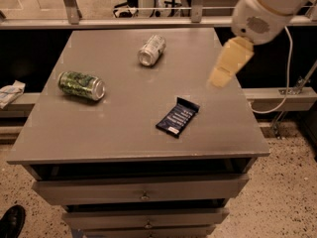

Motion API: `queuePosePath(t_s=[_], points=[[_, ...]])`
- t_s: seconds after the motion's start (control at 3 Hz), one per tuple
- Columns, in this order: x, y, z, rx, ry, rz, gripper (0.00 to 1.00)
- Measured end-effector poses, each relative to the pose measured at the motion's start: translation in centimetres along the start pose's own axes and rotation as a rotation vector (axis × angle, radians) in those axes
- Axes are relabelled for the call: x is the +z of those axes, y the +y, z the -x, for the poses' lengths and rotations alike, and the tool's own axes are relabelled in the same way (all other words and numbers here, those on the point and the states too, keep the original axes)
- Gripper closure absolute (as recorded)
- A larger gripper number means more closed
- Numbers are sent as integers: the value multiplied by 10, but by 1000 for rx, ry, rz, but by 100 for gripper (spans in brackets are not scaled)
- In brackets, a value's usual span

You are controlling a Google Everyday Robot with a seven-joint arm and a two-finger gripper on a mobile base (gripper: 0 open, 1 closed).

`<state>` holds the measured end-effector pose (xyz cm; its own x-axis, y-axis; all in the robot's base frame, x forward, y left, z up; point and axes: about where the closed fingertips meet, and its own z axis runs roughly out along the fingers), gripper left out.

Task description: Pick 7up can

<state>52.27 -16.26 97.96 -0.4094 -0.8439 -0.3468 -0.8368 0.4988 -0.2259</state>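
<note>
The 7up can (151, 49) is lying on its side toward the far middle of the grey counter (124, 138), with a shiny metal end facing the near left. Whether it is opened, or what is inside it, cannot be told. A dark green patterned can (81, 85) is lying on its side near the left edge, well apart from the 7up can, its silver end pointing right. A dark blue packet (178, 117) is lying flat right of centre, nearer the front. None of the three is touching another.

The pale yellow pincer (220, 76) is hanging over the right part of the counter, reaching down and left from the white arm (262, 9) at the upper right. It is sitting well to the right of the 7up can, and nothing is showing in it. Whether it is wide or narrow cannot be told.

Under the counter, drawers (143, 191) are sitting stacked, with dark gaps above them and their contents hidden. A black shoe (11, 221) is resting on the speckled floor at bottom left.
</note>
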Motion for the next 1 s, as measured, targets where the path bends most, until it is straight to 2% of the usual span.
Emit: queuePosePath(t_s=[0.33,0.67,1.0], points=[[14,-24,52,113,-25,-13,0],[14,-24,52,113,-25,-13,0],[17,-25,61,152,-61,-14,0]])
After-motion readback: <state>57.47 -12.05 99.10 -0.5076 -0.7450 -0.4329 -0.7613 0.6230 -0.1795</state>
